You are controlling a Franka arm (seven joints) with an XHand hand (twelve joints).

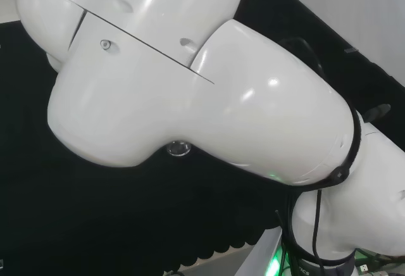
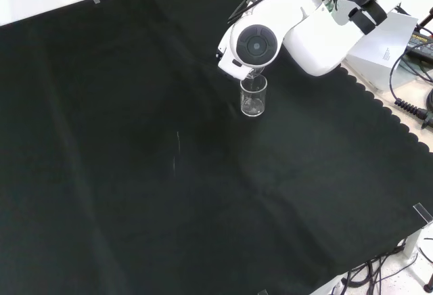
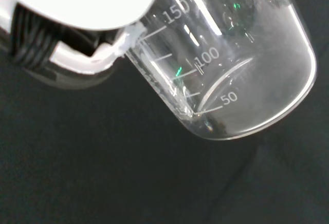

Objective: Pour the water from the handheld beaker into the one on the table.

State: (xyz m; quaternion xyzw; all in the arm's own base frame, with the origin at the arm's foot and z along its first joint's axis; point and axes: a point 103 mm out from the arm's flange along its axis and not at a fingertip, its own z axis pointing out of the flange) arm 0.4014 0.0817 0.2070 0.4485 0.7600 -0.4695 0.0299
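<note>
Black cloth (image 2: pixel 135 173) covered the bench where I watched. At the wrist camera, a white part of the hand (image 3: pixel 92 59) touched the tilted, handheld beaker (image 3: pixel 231 64), water pooled at its lower side; whether fingers curled round it, I could not tell. From the front, the same beaker showed above the table just below the arm's grey-capped link (image 2: pixel 256 44).
</note>
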